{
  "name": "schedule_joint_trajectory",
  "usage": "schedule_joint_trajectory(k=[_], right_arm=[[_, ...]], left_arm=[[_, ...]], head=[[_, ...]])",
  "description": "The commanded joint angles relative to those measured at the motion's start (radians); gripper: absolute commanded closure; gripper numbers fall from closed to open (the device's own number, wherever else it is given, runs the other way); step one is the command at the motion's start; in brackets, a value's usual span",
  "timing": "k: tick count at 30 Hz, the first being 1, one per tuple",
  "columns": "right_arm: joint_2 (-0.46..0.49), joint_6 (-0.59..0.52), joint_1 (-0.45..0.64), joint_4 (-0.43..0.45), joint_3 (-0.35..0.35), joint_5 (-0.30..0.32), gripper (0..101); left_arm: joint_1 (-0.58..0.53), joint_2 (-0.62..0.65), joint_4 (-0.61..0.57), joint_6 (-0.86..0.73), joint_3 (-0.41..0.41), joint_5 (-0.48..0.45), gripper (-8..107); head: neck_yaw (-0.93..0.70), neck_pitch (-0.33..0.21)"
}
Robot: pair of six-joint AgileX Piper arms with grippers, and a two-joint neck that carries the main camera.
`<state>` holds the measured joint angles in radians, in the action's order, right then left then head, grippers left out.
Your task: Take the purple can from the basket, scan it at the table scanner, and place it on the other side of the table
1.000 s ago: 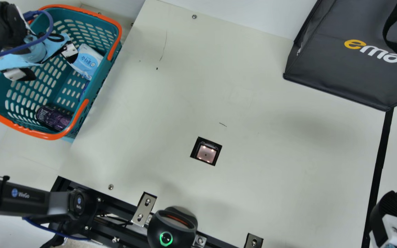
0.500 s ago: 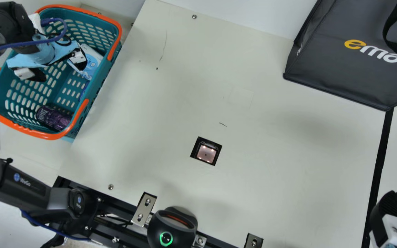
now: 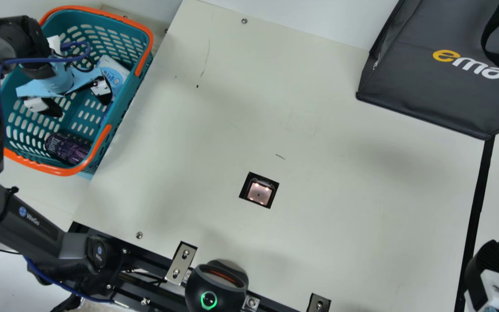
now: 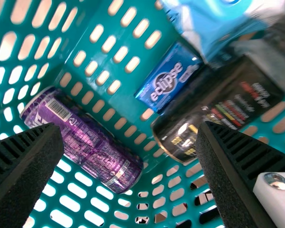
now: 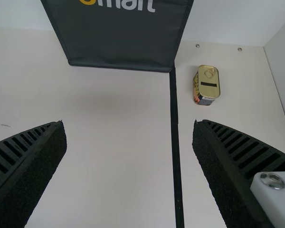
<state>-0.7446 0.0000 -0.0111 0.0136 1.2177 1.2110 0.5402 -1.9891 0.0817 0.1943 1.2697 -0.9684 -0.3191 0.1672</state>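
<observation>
Cream table (image 3: 319,225), teal plastic basket (image 3: 61,171).
Purple metal can (image 3: 68,148) lying flat, long axis angled tableward, black left gripper (image 3: 80,105) spread pretty wide.

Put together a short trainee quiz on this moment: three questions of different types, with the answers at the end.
1. Multiple choice: where does the purple can lie?
A) on the table
B) in the basket
C) in the bag

2. True or false: the left tool is shut on the purple can.

3. Short answer: is the tin on the same side of the black line as the scanner, or across it?

Key:
1. B
2. False; the left tool is open.
3. Across it
</observation>
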Motion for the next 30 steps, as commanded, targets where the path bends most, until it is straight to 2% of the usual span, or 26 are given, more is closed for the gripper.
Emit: schedule_joint_trajectory(k=[1, 13, 30], right_arm=[[0.0, 0.0, 0.0, 0.0, 0.0, 0.0, 6], [0.0, 0.0, 0.0, 0.0, 0.0, 0.0, 6], [0.0, 0.0, 0.0, 0.0, 0.0, 0.0, 6]], left_arm=[[0.003, -0.005, 0.011, 0.023, -0.014, 0.006, 9], [0.039, -0.02, 0.069, 0.226, -0.102, 0.067, 9], [0.074, -0.037, 0.126, 0.429, -0.161, 0.15, 9]], head=[[-0.002, -0.029], [-0.002, -0.029], [-0.002, -0.029]])
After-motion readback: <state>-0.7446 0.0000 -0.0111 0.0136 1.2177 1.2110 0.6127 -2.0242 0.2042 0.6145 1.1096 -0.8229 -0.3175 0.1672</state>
